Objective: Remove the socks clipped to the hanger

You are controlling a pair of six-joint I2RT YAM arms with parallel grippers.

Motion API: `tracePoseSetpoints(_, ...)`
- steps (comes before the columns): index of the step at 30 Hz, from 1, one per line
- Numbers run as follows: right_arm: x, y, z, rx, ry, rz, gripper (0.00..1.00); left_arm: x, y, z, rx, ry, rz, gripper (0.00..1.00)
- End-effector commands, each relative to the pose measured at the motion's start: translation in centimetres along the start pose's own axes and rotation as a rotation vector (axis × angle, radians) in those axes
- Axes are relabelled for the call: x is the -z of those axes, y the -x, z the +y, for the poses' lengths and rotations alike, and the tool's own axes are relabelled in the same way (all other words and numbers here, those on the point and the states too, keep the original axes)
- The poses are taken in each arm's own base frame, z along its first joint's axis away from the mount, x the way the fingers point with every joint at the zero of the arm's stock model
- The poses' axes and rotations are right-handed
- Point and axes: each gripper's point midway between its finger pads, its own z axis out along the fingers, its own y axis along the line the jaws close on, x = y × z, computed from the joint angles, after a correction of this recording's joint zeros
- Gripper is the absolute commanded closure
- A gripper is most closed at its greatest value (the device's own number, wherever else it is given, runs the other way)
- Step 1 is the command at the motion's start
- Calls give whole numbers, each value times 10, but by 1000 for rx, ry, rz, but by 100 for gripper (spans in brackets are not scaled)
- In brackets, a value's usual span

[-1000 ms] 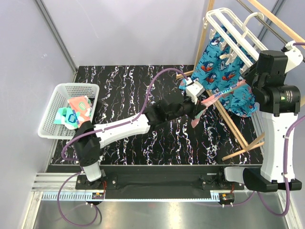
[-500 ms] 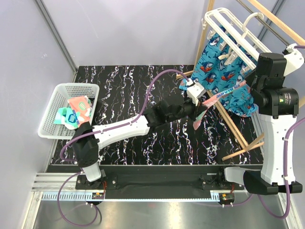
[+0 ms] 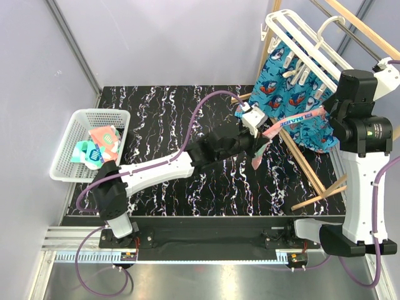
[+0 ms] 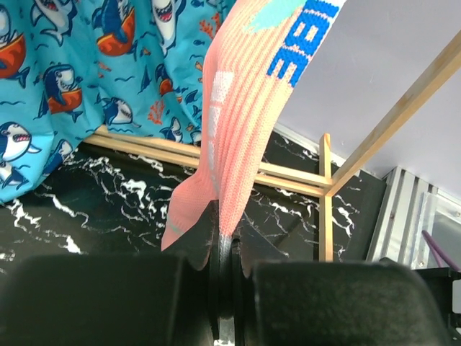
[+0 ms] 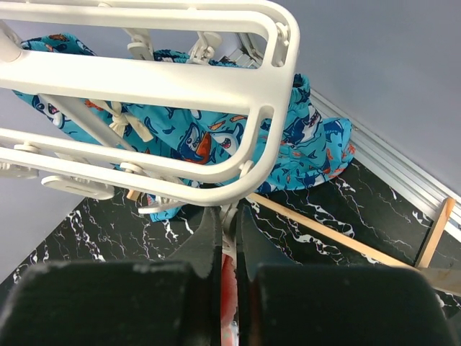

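Salmon-pink ribbed sock, seemingly taut.

Salmon-pink sock, blue shark-print shorts, white hanger.

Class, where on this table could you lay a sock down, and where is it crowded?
Free: the far strip between basket and frame; the near patch between left arm and frame. Crowded: the far right corner, under hanger and shorts.

Illegible blue lettering on pink sock
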Motion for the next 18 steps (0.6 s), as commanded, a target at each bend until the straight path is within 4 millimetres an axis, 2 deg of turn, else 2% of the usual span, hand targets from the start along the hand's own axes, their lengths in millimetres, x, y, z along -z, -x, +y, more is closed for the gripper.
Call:
tracePoseSetpoints(1,5,15,-2,-29,1,-57,100,14,36,0,7,25,-115,100)
tracePoseSetpoints(5,8,17,-2,-31,9,-63,100,20,30,9,5,70,-102,100)
tracePoseSetpoints(11,11,15,5,-30,57,-49,100,32,31,18,-3,121,-95,100)
tracePoseSetpoints(12,13,15,6,-26,67,-46,97,34,31,23,0,140,-93,100)
tracePoseSetpoints(15,16,13,11,-14,108,-29,67,44,30,40,17,203,-73,100)
tracePoseSetpoints(17,19,9,14,-7,141,-10,51,55,31,51,38,239,-58,100)
tracePoseSetpoints(18,22,7,13,-1,151,-7,48,60,32,62,50,263,-52,100)
